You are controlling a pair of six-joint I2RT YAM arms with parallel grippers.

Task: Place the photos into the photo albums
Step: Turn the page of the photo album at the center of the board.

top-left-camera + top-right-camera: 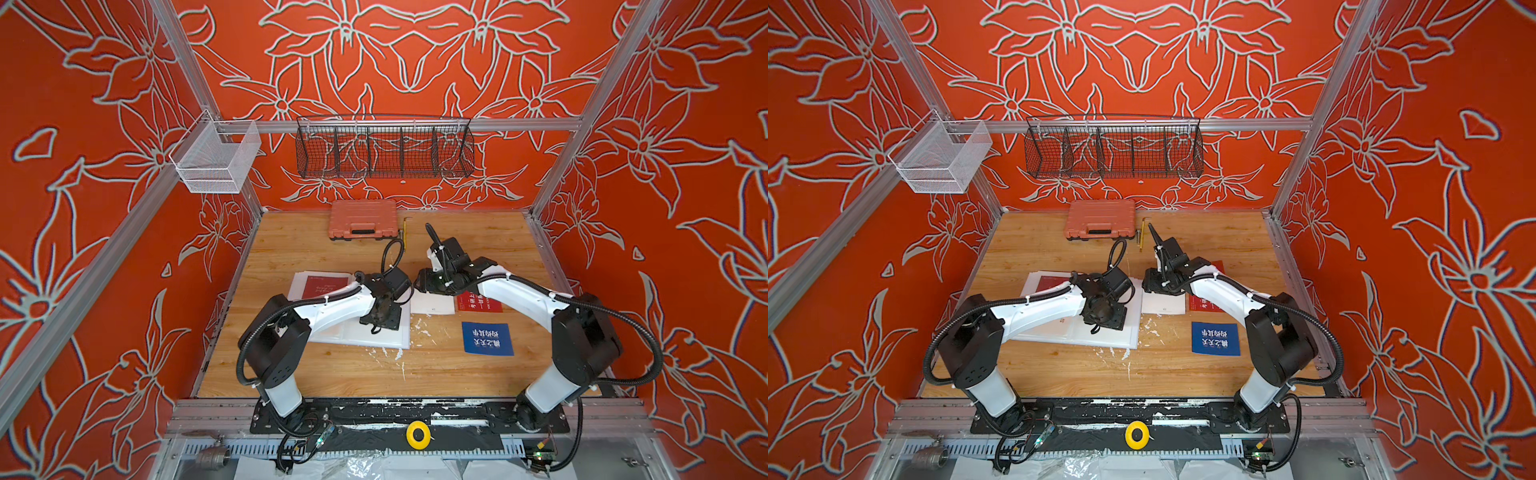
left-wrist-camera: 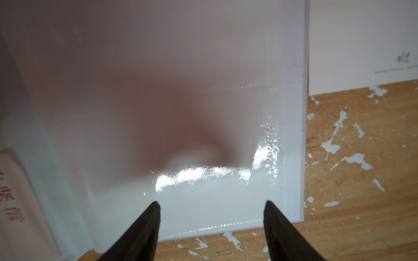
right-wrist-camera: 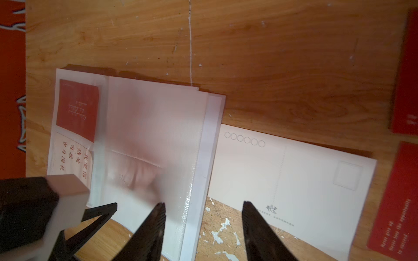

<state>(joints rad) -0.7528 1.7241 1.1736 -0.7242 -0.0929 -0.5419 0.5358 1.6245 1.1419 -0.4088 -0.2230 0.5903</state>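
White paper postcard (image 3: pixel 294 171) stretches lengthwise toward the frame's lower right, just beside the open white sleeve-page album (image 3: pixel 156 140). The right fingers (image 3: pixel 203 203), spread and empty, sit nearest; the left fingers (image 2: pixel 212 202) are open over the album.

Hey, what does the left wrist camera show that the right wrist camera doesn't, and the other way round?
Only the left wrist view shows the photo album's near outer corner lying on the table. Only the right wrist view shows the sleeved red card, a loose red card, a second loose red card, and the open right hand. Both show the album's empty sleeve page, the left hand open over it, the white postcard beside the album, the sleeved white card with red characters, and white paint flecks on the wood.
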